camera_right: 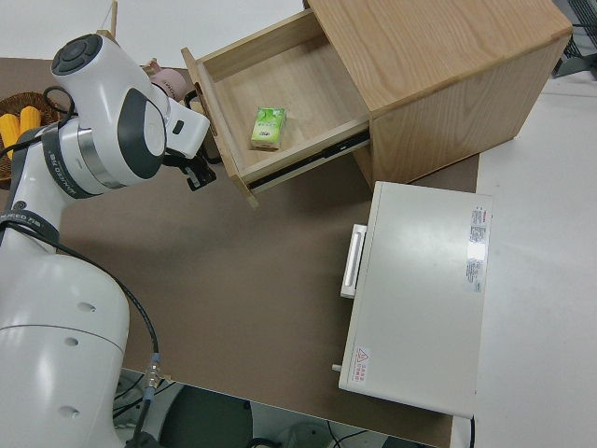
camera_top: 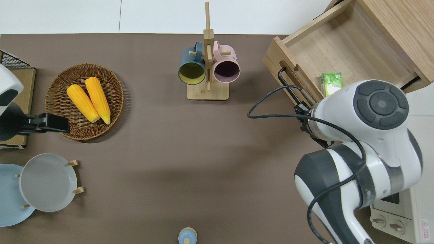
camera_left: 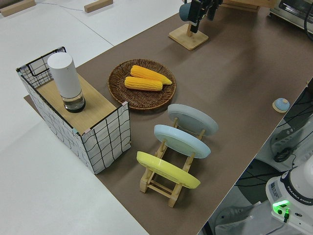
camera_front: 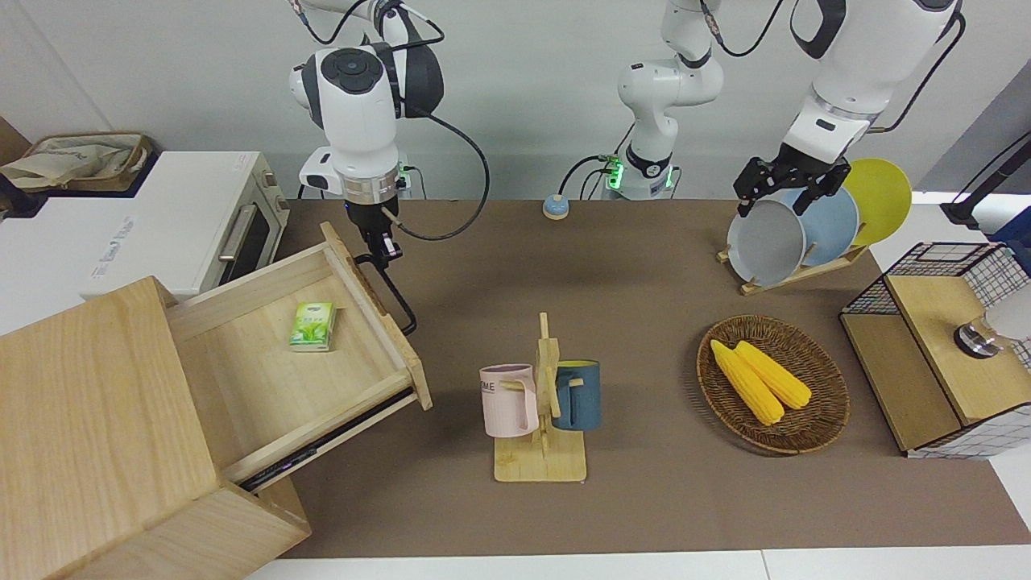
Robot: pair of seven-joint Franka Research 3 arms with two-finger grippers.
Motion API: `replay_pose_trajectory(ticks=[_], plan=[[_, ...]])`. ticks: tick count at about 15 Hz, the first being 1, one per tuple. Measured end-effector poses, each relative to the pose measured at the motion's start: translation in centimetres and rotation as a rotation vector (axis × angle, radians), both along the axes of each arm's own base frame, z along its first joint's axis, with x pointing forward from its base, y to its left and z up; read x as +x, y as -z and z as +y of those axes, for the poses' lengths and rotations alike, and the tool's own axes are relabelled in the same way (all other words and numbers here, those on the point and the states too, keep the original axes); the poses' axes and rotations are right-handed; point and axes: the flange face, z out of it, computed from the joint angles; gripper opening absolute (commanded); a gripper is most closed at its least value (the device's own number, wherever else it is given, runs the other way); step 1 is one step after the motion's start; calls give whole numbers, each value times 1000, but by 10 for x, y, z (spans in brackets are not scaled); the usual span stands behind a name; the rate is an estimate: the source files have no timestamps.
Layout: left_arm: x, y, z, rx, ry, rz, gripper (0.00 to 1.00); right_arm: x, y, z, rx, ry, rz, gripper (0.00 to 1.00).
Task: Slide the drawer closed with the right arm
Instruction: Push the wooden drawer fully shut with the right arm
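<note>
The pale-wood drawer (camera_front: 266, 370) stands pulled out of the big pale-wood cabinet (camera_front: 89, 419) at the right arm's end of the table. A small green carton (camera_front: 312, 326) lies in it. Its black loop handle (camera_front: 396, 296) faces the middle of the table. My right gripper (camera_front: 385, 246) is low, shut and empty, and it touches the end of the handle nearer to the robots. It also shows in the overhead view (camera_top: 299, 110) and in the right side view (camera_right: 198, 175), against the drawer front (camera_right: 216, 131). The left arm is parked.
A white toaster oven (camera_front: 161, 225) stands beside the cabinet, nearer to the robots. A mug rack (camera_front: 541, 403) with two mugs stands mid-table. A basket of corn (camera_front: 821, 403), a plate rack (camera_front: 805, 229) and a wire-mesh box (camera_front: 942, 346) are toward the left arm's end.
</note>
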Motion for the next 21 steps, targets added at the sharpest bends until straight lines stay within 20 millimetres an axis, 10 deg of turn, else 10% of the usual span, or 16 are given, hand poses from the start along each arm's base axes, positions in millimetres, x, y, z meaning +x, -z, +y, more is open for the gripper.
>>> replay_pose_trajectory(ticks=[21], plan=[[0, 0, 0, 0, 0, 0, 998, 50, -14, -129, -44, 33, -112, 0]])
